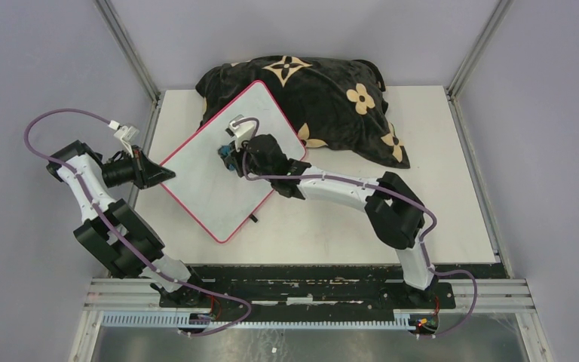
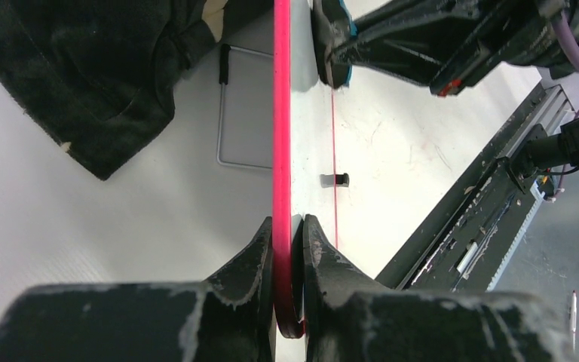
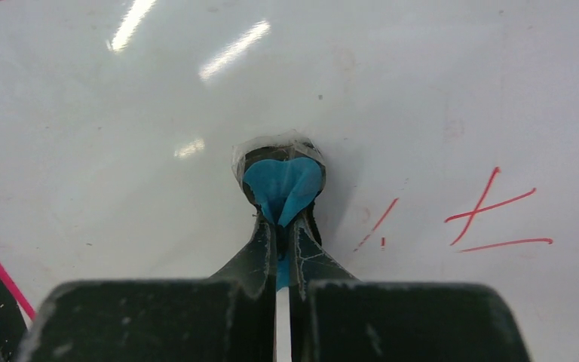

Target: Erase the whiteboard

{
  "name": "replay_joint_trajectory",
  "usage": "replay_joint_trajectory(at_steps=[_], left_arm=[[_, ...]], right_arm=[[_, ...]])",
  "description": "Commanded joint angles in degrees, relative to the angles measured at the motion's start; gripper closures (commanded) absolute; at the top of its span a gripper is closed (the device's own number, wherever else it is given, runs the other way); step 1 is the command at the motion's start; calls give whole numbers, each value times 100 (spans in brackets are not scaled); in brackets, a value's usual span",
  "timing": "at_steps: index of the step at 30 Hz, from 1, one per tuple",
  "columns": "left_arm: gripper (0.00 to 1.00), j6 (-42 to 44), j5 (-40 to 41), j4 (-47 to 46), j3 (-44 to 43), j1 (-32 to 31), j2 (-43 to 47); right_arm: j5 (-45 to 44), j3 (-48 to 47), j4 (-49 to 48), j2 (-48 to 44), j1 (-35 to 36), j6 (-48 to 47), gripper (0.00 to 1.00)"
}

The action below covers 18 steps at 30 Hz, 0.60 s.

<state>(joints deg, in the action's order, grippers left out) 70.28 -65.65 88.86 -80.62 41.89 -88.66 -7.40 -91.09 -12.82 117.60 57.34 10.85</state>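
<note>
The whiteboard (image 1: 203, 188), white with a pink-red rim, lies tilted as a diamond at the table's back left. My left gripper (image 1: 167, 173) is shut on its left corner; in the left wrist view the jaws (image 2: 288, 241) pinch the pink rim (image 2: 281, 113) edge-on. Over the board's upper middle, my right gripper (image 1: 230, 154) is shut on a small blue eraser pad (image 3: 283, 185) that presses on the white surface (image 3: 158, 90). Red handwritten marks (image 3: 490, 215) and a short red stroke (image 3: 377, 225) lie just right of the pad.
A black floral cushion (image 1: 324, 98) lies behind the board, its edge under the board's far corner. A grey wire loop (image 2: 234, 105) lies on the table beside the rim. The arm bases' metal rail (image 1: 309, 294) runs along the near edge.
</note>
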Motion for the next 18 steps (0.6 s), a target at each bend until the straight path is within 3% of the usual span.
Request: replay_joint_trajectory(at_steps=[1,10,18], left_arm=[[97,478,545,-510,-133,-23,100],[97,437,524,-505,-191,-24,25],[97,423,494,-508,-150,-32,41]], right_arm=[[-456,36,162,209,-856,82,99],[-333,347,185,41,-1896,399,99],[297,377,100,10,-1679,504,99]])
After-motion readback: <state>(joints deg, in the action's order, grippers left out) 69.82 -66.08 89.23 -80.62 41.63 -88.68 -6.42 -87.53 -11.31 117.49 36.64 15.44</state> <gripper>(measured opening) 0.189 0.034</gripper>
